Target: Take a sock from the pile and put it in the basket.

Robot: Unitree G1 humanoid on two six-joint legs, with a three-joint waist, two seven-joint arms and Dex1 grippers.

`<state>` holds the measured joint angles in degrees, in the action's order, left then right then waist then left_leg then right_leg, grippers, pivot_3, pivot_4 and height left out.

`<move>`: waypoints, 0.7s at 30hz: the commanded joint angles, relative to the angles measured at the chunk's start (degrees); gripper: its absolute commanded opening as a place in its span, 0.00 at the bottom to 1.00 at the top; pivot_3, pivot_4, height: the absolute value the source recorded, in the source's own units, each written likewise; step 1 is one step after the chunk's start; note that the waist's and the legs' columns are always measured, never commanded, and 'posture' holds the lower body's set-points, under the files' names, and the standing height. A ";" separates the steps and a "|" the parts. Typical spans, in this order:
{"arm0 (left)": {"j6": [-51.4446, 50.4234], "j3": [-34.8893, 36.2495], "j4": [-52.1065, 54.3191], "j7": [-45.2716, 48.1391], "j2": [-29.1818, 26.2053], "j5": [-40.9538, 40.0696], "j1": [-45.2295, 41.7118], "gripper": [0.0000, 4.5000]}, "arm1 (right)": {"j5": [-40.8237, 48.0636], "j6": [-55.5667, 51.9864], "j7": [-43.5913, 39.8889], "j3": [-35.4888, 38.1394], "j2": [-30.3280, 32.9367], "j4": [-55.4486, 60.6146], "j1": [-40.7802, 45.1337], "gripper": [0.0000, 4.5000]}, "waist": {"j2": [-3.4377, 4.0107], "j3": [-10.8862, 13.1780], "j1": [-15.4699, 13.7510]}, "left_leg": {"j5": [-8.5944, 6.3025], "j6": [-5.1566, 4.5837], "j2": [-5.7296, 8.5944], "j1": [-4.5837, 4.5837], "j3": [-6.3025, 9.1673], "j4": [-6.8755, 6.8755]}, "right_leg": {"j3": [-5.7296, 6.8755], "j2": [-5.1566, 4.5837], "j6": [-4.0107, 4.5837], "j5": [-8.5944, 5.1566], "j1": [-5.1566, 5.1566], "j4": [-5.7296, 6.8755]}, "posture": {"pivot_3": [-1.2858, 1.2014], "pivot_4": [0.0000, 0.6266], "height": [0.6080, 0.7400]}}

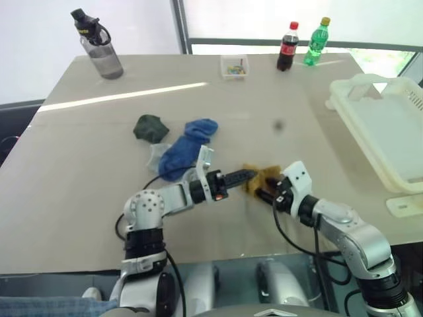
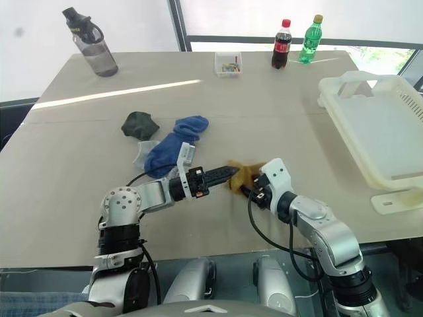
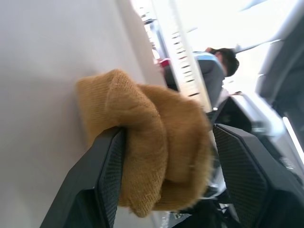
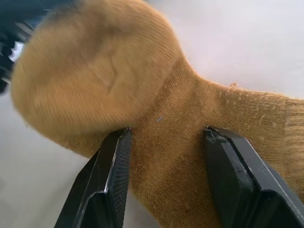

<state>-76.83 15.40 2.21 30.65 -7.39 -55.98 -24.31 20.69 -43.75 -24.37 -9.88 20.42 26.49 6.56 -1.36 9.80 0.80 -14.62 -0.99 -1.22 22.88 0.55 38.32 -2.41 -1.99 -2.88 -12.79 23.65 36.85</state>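
Meeting near the table's front edge, both grippers have the sock [image 1: 262, 177] between them. Left gripper [image 1: 250, 177] and right gripper [image 1: 262, 193] each stand with jaws spread around the bunched knit; I can't tell if either truly clamps it. Soft, light, floppy; I'd pinch the thick folded middle. Farther back: blue sock [image 1: 187, 146], green wad [image 1: 150, 128]. Basket [image 1: 370, 129] far right.

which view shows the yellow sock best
The right wrist view: the sock spans it, knit ribbing plain, between the right gripper fingers. Left wrist view shows it bunched; the eye views, a small wad between both grippers.
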 commanded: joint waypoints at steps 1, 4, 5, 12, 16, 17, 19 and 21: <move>1.53 -0.21 3.11 2.40 -0.42 -3.10 0.84 0.68 | 0.11 0.65 -0.22 0.41 0.29 2.55 0.18 0.54 | 0.00 0.00 0.02 | 0.00 0.00 0.00 0.00 -0.01 0.00 | 0.00 0.00 0.00 0.00 0.00 0.00 | 0.52 0.24 1.00; 1.96 -0.77 3.10 2.68 -0.50 -3.48 1.07 0.68 | 0.10 0.56 -0.15 0.48 0.30 2.52 0.20 0.54 | 0.00 0.00 0.00 | 0.00 0.00 0.00 0.00 -0.01 0.00 | -0.01 0.00 0.00 0.00 0.00 0.00 | 0.52 0.24 1.00; 2.19 -1.07 3.03 2.80 -0.49 -3.53 1.13 0.68 | 0.07 0.53 -0.11 0.50 0.32 2.52 0.21 0.54 | 0.00 0.00 0.00 | 0.00 0.00 0.00 0.00 0.00 0.00 | 0.00 0.00 0.00 0.00 0.00 0.00 | 0.52 0.24 1.00; 1.63 -2.60 1.96 3.96 -0.15 -5.38 0.89 0.68 | -0.05 0.42 0.08 0.78 0.47 2.56 0.12 0.54 | 0.00 0.01 0.02 | 0.00 0.00 0.00 0.00 -0.01 0.00 | 0.00 0.00 0.00 0.00 0.00 0.00 | 0.52 0.24 1.00; 3.13 -4.28 0.37 3.78 -1.26 -3.28 1.24 0.68 | 0.00 0.27 0.22 0.92 0.58 2.83 -0.09 0.54 | 0.00 0.01 0.02 | 0.00 0.00 0.00 0.00 0.00 0.00 | 0.00 0.01 -0.01 0.00 0.00 0.00 | 0.52 0.24 1.00; 3.96 -5.34 0.20 4.09 -1.86 -2.09 1.44 0.68 | 0.00 0.28 0.25 0.92 0.61 2.89 -0.18 0.54 | 0.00 0.01 0.01 | 0.00 0.00 0.00 0.00 -0.01 0.00 | 0.00 0.01 0.00 -0.01 0.00 0.00 | 0.52 0.24 1.00; 5.52 -6.86 -0.06 4.35 -2.66 -0.30 1.45 0.68 | 0.03 0.17 0.36 0.86 0.60 3.06 -0.26 0.54 | 0.00 0.01 0.01 | 0.00 0.00 0.00 0.00 -0.01 0.00 | -0.01 0.01 0.00 -0.01 0.00 0.00 | 0.52 0.24 1.00; 5.97 -6.77 -0.03 5.46 -2.98 -0.89 1.26 0.68 | 0.07 0.04 0.47 0.81 0.55 3.16 -0.21 0.54 | 0.00 0.02 0.00 | 0.00 0.00 0.00 0.01 -0.01 0.00 | 0.00 0.01 0.00 -0.01 0.01 0.00 | 0.52 0.24 1.00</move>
<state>-72.03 8.92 1.50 34.27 -10.22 -56.06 -22.84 20.57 -43.89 -24.10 -9.84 20.79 26.93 6.34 -1.36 9.82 0.80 -14.62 -0.99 -1.21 22.89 0.54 38.32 -2.42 -1.98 -2.87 -12.79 23.67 36.85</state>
